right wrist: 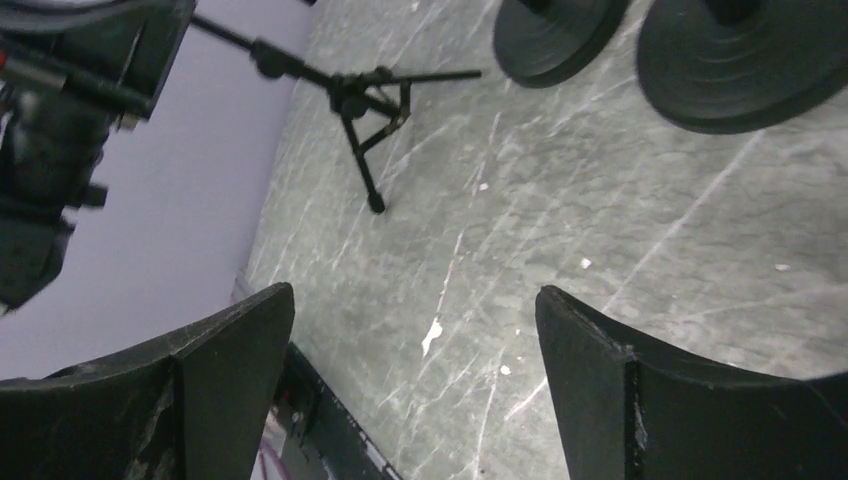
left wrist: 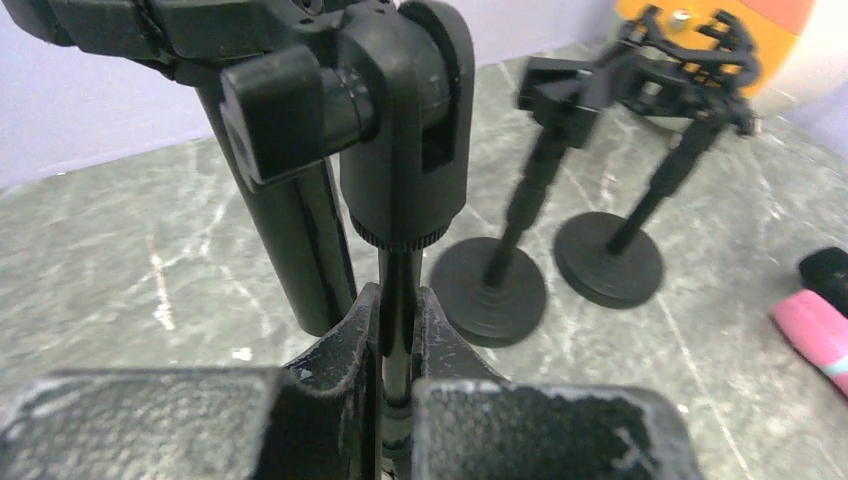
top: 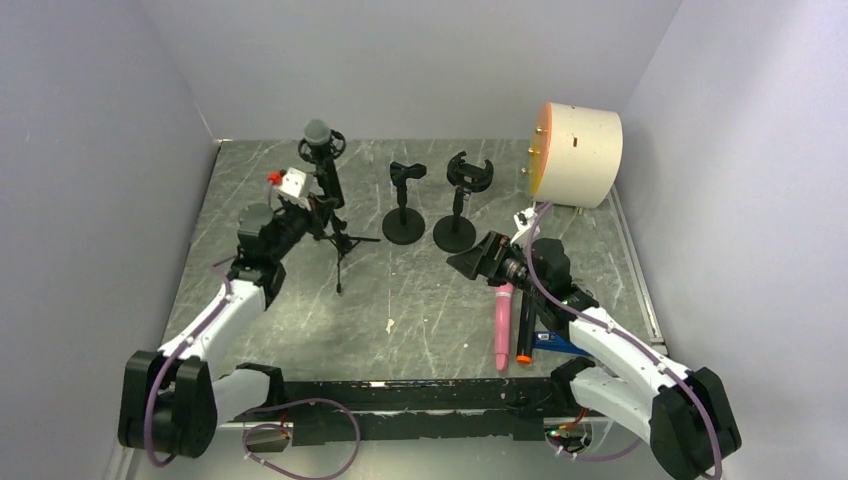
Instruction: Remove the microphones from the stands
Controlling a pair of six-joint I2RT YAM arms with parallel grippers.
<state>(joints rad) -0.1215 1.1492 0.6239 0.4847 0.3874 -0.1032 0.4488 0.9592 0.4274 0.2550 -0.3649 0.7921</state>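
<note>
Marble table (left wrist: 120, 300): wrist and top views show left tool (left wrist: 398, 305) clamping stand (left wrist: 405, 150).

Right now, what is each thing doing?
microphone: held in the tripod stand
tripod stand: standing up, pole pinched
left pincer: shut on the tripod stand
right pincer: open, empty
clip stand: upright, empty
ring stand: upright, empty
pink microphone: lying flat on the table

You won't find any readable text, labels, brands, numbers or signs in any of the three views; nothing legible on any object or surface.
</note>
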